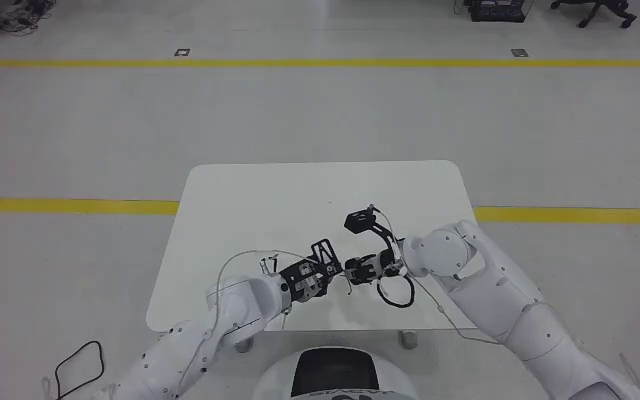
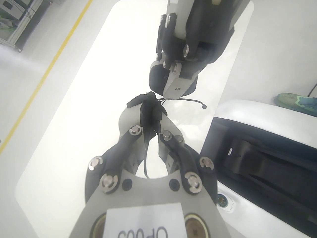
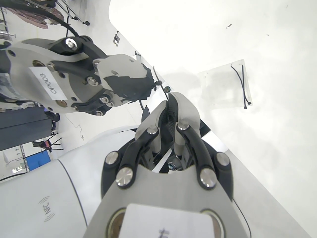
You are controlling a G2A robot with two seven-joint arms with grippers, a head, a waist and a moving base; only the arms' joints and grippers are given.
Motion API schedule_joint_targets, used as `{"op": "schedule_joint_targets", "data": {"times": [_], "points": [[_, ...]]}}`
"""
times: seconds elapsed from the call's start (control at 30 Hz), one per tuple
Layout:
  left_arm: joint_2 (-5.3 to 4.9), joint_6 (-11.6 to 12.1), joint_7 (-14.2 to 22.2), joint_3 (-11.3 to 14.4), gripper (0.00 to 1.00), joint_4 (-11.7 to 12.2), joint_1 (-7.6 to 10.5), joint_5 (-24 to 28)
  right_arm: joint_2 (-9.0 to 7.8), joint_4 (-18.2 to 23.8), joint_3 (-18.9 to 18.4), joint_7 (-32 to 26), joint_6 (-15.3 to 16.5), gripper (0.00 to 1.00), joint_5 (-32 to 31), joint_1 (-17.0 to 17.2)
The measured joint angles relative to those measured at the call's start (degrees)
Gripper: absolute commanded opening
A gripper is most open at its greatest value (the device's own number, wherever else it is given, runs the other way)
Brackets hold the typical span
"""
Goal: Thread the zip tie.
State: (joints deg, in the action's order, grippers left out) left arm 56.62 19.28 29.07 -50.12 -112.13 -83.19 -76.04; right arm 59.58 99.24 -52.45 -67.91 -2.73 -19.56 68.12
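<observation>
**Zip tie (image 3: 171,116) pinched betw. both end effectors, tip to tip, over near part of tabletop (image 1: 300,200).**

L end effector (image 2: 148,105) closed on a black strap that runs back betw. its fingers. R end effector (image 3: 171,102) closed on a ribbed strap, prob. the same tie. Tips nearly touching, and the tie's long axis runs approx. side to side across the robot's front, from one tip to the other. A thin end w/ small knob sticks out free just beside the R tips. Can't tell if the tail is in the head slot yet. Judgement: next move turns on lining tail w/ slot along that axis; both arms equally near. On the tabletop below: clear sheet (image 3: 218,87) w/ spare ties (image 3: 244,87) lying flat.
</observation>
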Motion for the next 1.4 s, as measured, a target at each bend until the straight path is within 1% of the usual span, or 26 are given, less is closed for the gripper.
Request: {"op": "schedule_joint_targets", "data": {"times": [0.27, 0.37, 0.47, 0.57, 0.7, 0.8, 0.83, 0.9, 1.07, 1.1, 1.13, 1.17, 1.2, 1.27, 1.3, 1.33, 1.37, 1.4], "points": [[-0.08, 0.2, 0.4, -0.8, 0.00, 1.3, 0.23, 6.5, -0.18, 0.0, -0.4, 0.5, -0.3, 1.00, 0.1, 0.2], [-0.11, 0.1, 1.1, -1.7, 0.00, 2.3, 0.47, 10.4, -0.42, 0.5, -1.2, 1.0, -0.6, 1.00, 0.1, 0.6], [-0.21, 0.2, 0.9, -2.6, 0.00, 2.9, 0.46, 15.5, -0.88, 1.2, -2.9, 1.7, -0.3, 1.00, 0.1, 1.8], [-0.61, 0.2, 0.0, -2.8, 0.00, 3.4, 0.64, 21.5, -1.48, 1.8, -5.3, 2.5, 0.8, 1.00, 0.9, 3.4], [-1.59, 0.2, -1.1, -2.3, 0.00, 4.2, 1.45, 29.1, -2.38, 2.1, -9.3, 3.2, 3.1, 1.00, 3.5, 6.1], [-2.41, 0.2, -2.3, -1.6, 0.00, 4.9, 2.23, 34.5, -2.76, 2.1, -11.3, 3.3, 4.7, 1.00, 5.3, 7.3], [-2.64, 0.2, -2.4, -1.4, 0.00, 5.0, 2.56, 35.5, -2.76, 2.1, -11.4, 3.3, 4.7, 1.00, 5.3, 7.3], [-2.81, 0.2, -2.4, -1.2, 0.00, 5.2, 2.82, 35.9, -2.75, 2.1, -11.3, 3.3, 4.6, 1.00, 5.3, 7.3], [-2.75, 0.2, -2.5, -1.2, 0.00, 5.1, 2.72, 35.8, -2.74, 2.1, -11.3, 3.3, 4.6, 1.00, 5.2, 7.3], [-2.63, 0.2, -3.4, -1.2, 0.00, 5.3, 2.46, 36.9, -2.72, 1.7, -11.5, 3.8, 4.9, 1.00, 5.8, 7.5], [-2.57, 0.2, -4.4, -1.4, 0.00, 5.7, 2.34, 38.8, -2.73, 1.1, -11.9, 4.5, 5.8, 1.00, 6.9, 7.7], [-2.56, 0.2, -4.9, -1.5, 0.00, 6.3, 2.37, 41.1, -2.79, 0.5, -12.7, 5.0, 7.3, 1.00, 8.7, 8.0], [-2.57, 0.2, -5.4, -1.7, 0.00, 6.6, 2.38, 44.8, -2.96, -0.4, -13.9, 4.8, 10.3, 1.00, 11.8, 8.5], [-2.66, 0.2, -5.8, -1.7, 0.00, 6.4, 2.30, 51.5, -3.38, -2.0, -16.2, 3.3, 15.5, 1.00, 16.3, 9.3], [-2.74, 0.2, -5.8, -1.7, 0.00, 5.9, 2.33, 56.7, -3.65, -3.0, -17.6, 2.0, 18.8, 1.00, 18.9, 9.9], [-2.85, 0.2, -5.7, -1.9, 0.00, 5.8, 2.50, 61.1, -3.82, -3.6, -18.6, 0.9, 21.1, 1.00, 21.3, 10.3], [-3.03, 0.2, -5.0, -2.3, 0.00, 5.9, 2.80, 65.1, -3.96, -4.0, -19.4, -0.3, 22.8, 1.00, 23.7, 10.5], [-3.22, 0.2, -3.9, -2.7, 0.00, 6.1, 3.05, 69.5, -4.11, -4.2, -20.5, -2.0, 23.6, 1.00, 26.7, 10.6]]}}
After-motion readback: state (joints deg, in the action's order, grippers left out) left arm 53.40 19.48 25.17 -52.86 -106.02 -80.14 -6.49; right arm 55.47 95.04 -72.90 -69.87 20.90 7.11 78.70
